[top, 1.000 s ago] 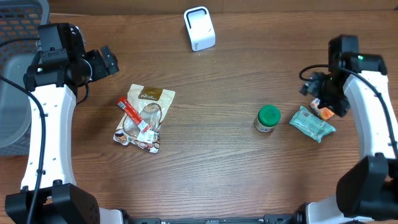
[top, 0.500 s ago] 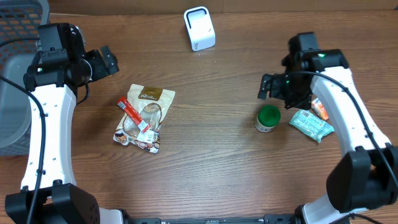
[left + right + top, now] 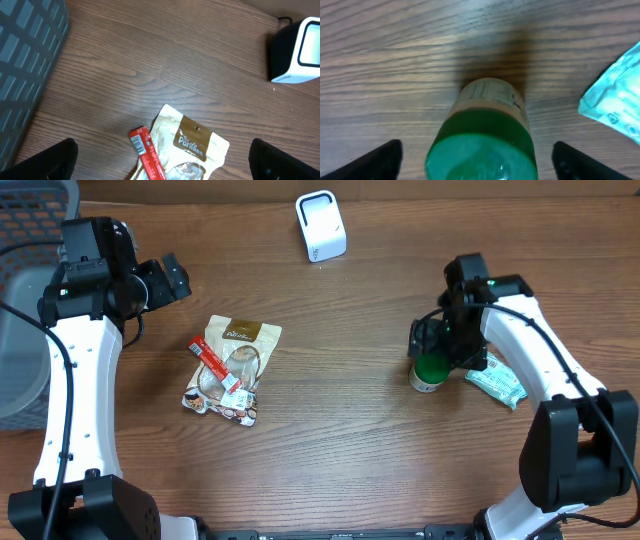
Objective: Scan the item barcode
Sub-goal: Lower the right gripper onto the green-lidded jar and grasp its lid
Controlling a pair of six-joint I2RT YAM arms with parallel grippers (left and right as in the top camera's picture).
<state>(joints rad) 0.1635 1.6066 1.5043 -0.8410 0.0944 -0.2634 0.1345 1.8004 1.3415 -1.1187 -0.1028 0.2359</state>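
approach for the grasp is in hand: the right gripper [image 3: 479, 159] is spread wide, unclenched, astride the green-lidded jar [image 3: 487, 115] right of the table [image 3: 330, 430]'s middle, and lowering and closing are called for next.

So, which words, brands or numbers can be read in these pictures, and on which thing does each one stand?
"PanBee" (my best reading, not certain): on the brown band of the snack pouch; the small word above it is too small to read.
On the red stick packet: print too small to read.
On the green-lidded jar: label print too blurred to read.
On the teal packet: small marks, unreadable.
On the white scanner: small blue print, too small to read.
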